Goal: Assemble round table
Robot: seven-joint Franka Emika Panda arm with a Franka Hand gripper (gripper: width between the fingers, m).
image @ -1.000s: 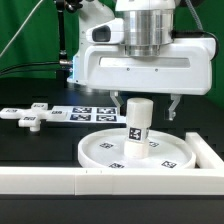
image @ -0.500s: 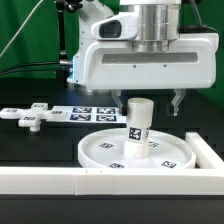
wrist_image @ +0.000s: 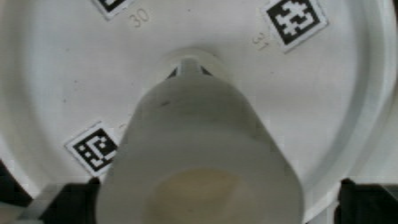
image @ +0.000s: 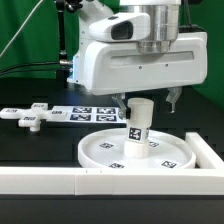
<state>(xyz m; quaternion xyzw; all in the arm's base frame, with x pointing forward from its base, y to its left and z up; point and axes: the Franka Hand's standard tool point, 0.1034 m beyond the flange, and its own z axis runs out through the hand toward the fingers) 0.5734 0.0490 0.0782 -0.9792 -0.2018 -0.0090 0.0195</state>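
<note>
The large rimmed round disc (image: 96, 154) lies on the black table. The short cylindrical post (image: 137, 124) stands upright at its middle, with a tag on its side. My gripper (image: 149, 100) hangs straight above the post, open, with a finger on each side of the post's top and not touching it. In the wrist view the post (wrist_image: 203, 130) fills the middle over the disc (wrist_image: 71, 60), and my gripper (wrist_image: 214, 205) shows only as dark fingertips at both edges. The cross-shaped piece (image: 28, 117) lies on the table at the exterior view's left.
The marker board (image: 84, 113) lies behind the disc, between it and the cross-shaped piece. A long white border wall (image: 50, 181) runs along the front and turns up the exterior view's right side (image: 211, 152).
The gripper has stayed over the post while the wrist turned about its vertical axis. The hand sits slightly higher now. The post and disc have not moved.
</note>
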